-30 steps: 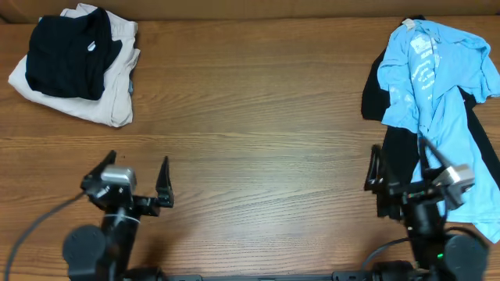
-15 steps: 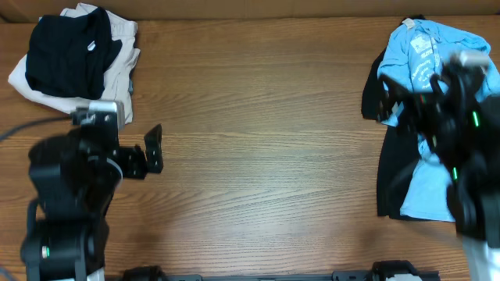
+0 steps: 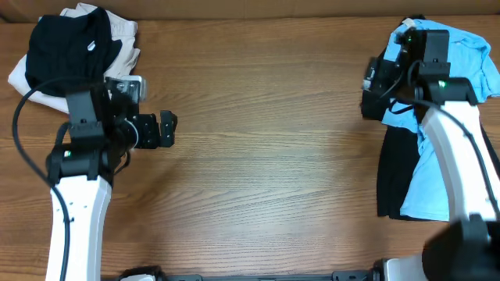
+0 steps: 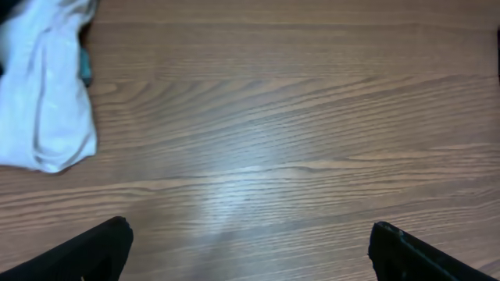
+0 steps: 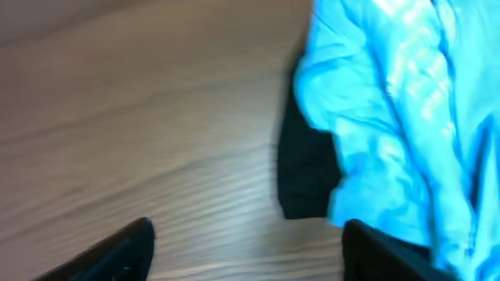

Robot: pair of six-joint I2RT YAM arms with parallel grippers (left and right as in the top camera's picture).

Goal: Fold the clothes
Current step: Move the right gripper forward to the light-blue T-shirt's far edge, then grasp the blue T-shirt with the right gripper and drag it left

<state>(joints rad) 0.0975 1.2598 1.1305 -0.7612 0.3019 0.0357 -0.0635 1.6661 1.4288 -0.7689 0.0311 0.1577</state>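
The clothes lie in two heaps. At the right, a sky-blue T-shirt (image 3: 473, 64) with white lettering is crumpled over a black garment (image 3: 393, 173). My right gripper (image 3: 376, 81) hovers at their upper left edge. In the right wrist view it (image 5: 246, 248) is open. The black cloth (image 5: 303, 176) and the blue shirt (image 5: 391, 101) are just ahead, and the right finger (image 5: 391, 251) is over the shirt's hem. At the far left, a black garment (image 3: 66, 47) rests on a beige one (image 3: 125, 48). My left gripper (image 3: 167, 129) is open over bare wood, right of that pile.
The wooden table (image 3: 266, 156) runs between the two heaps. In the left wrist view, a pale corner of cloth (image 4: 43, 101) lies at the upper left, and the open gripper (image 4: 250, 251) has only wood under it. The far table edge runs close behind both heaps.
Both arms have swung up from the near edge. The left moved toward the left pile. The right reached to the blue shirt's upper left edge, its jaws narrowing slightly.
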